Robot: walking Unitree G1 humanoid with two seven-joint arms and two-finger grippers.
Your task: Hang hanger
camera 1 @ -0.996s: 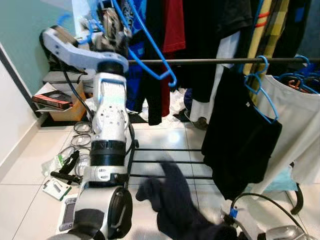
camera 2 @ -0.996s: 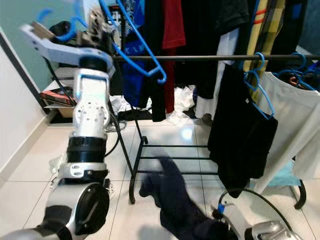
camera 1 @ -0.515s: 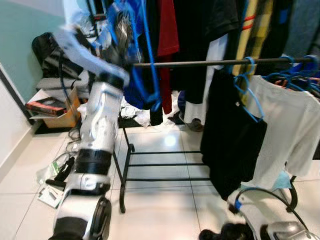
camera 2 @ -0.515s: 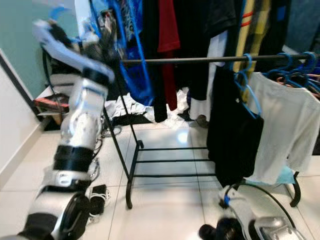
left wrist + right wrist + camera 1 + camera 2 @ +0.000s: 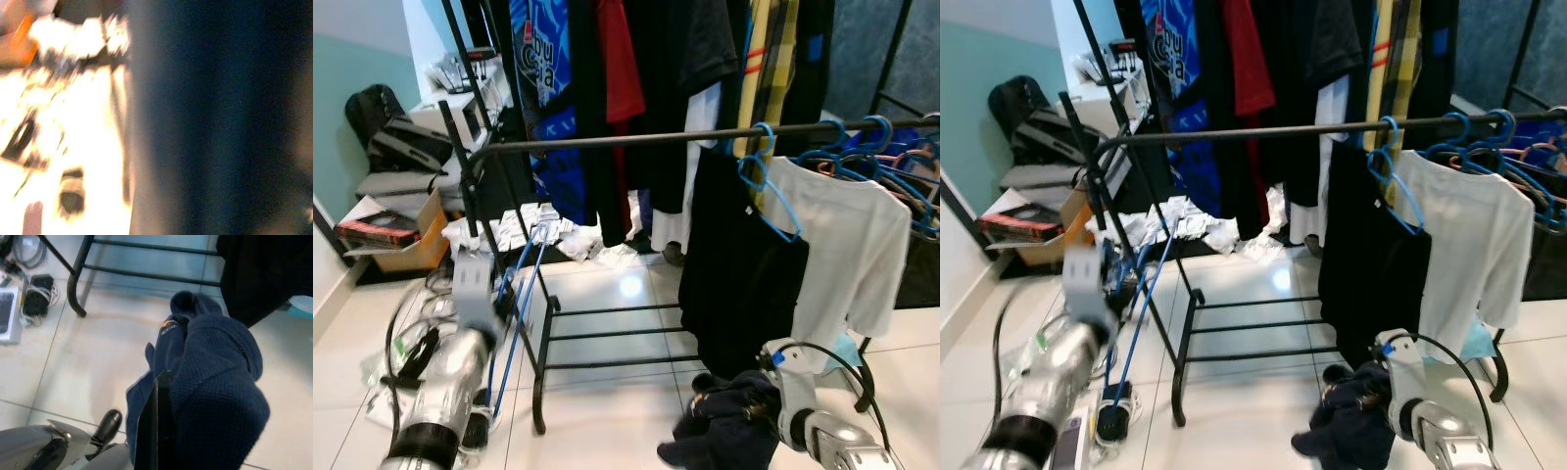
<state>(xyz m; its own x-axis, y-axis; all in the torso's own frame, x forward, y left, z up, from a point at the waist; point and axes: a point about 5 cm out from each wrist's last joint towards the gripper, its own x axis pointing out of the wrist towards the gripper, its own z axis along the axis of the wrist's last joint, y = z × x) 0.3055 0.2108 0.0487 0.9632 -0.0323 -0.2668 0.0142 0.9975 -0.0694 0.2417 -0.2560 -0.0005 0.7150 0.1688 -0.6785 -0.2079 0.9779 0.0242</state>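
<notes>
My left arm (image 5: 445, 387) hangs low at the left, blurred, its gripper (image 5: 472, 286) beside the rack's end post. A blue hanger (image 5: 514, 323) slants steeply right next to it, reaching from near the floor up toward the post; whether it is held is unclear. The black rail (image 5: 705, 134) runs across above, well over that hanger. My right gripper (image 5: 155, 428) is low at the right, shut on a dark navy knit garment (image 5: 215, 382) that droops just above the floor (image 5: 724, 431).
On the rail hang a black shirt (image 5: 734, 284) on a blue hanger and a white shirt (image 5: 847, 255), with more blue hangers (image 5: 891, 157) at the right. Behind, dark clothes hang higher. Cables, boxes and gadgets (image 5: 411, 343) litter the floor at the left.
My left arm has dropped from above the rail to well below it, and the blue hanger has come down with it. The camera has shifted. The navy garment sits nearer my right gripper.
</notes>
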